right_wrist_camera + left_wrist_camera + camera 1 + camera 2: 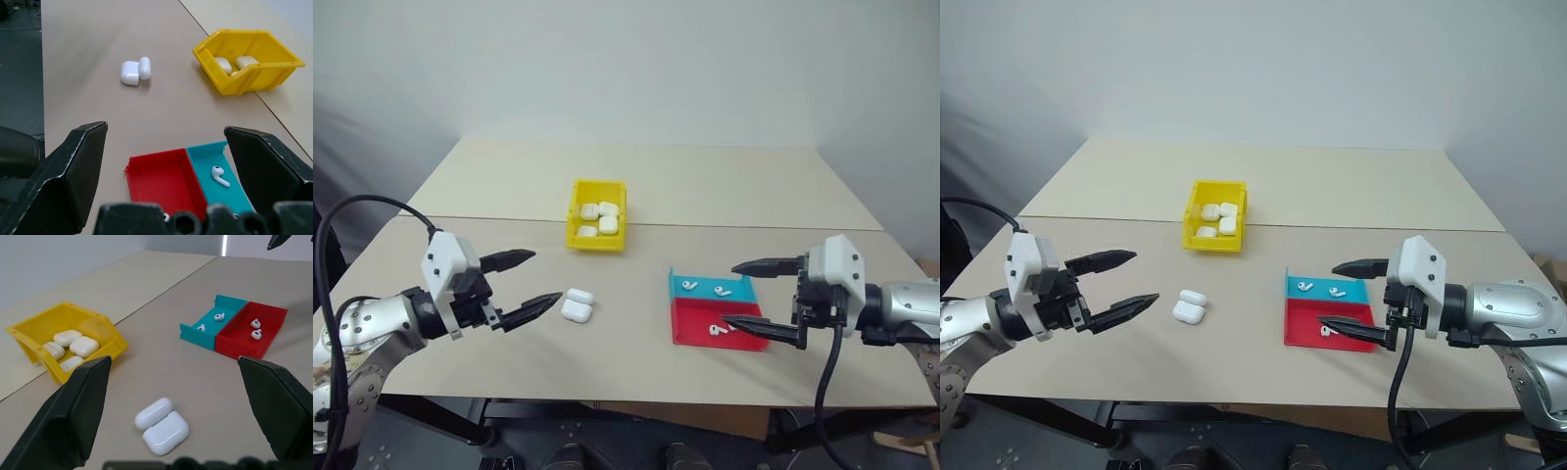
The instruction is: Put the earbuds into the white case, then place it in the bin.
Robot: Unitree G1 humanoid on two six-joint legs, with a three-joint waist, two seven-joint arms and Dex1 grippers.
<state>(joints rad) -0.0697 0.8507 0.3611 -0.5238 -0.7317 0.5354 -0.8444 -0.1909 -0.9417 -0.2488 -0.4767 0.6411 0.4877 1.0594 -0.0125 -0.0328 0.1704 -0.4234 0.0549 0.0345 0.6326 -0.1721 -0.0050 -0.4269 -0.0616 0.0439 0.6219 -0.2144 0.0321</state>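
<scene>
**Case open on the table, both grippers wide and empty**

Table (636,196) first: I see a pale tan top with a seam running across it. The white case (578,305) lies on it near the front, a bit left of the middle. Its lid is flipped open, so it looks like two white lumps joined together. I cannot read any brand or writing on it.

My left gripper (532,280) hangs above the table just left of the case. Its two black fingers are spread wide and hold nothing. They do not touch the case.

The yellow bin (597,214) sits farther back, close to the seam. Four more white cases (599,219) lie inside it, packed close. I see no label on the bin.

To the right of the case is a small tray (717,311), blue in its back half and red in its front half. Two earbuds (705,288) lie in the blue half. Two more earbuds (255,328) lie in the red half.

My right gripper (736,292) hangs over the tray. Its fingers are wide apart too, one over the blue side and one over the red side. It holds nothing.
</scene>
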